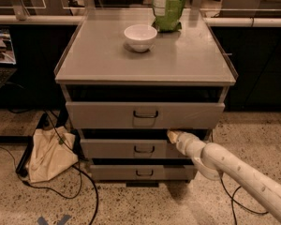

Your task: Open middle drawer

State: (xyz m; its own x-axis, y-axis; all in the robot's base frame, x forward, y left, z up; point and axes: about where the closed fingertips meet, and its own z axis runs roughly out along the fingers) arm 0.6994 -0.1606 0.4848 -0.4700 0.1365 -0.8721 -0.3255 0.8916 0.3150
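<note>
Gripper (173, 135), cream-coloured and at the end of my pale tubular arm (234, 170), sits at the top edge of the medium grey metal middle drawer (112, 149). It is to the right of that drawer's small dark loop handle (144, 149) and not on it. It is together, but I cannot tell whether it has caught the lip.

Below the middle drawer is the slimmest grey drawer front (112, 173), and thin black cables (91, 191) trail across the speckled floor to its lower left. A crumpled beige cloth bag (49, 153) lies on the floor to the left of the middle drawer. Directly above it, the tallest grey drawer front (103, 115) juts out over the dark gap where my tip rests.

My main worry is the hold. If I pull from the lip instead of the handle, I judge the tip may slide off. A pull this far right of centre could also skew the drawer in its runners and jam it. The tip is tucked close under the tall drawer, so lifting while I pull could snag that front and drag the wrong one.

Further back, above the middle drawer on the flat grey cabinet top (187, 55), a white round bowl (140, 36) stands near a green crinkled bag (167, 6). A sudden jerk or release could shake both.
</note>
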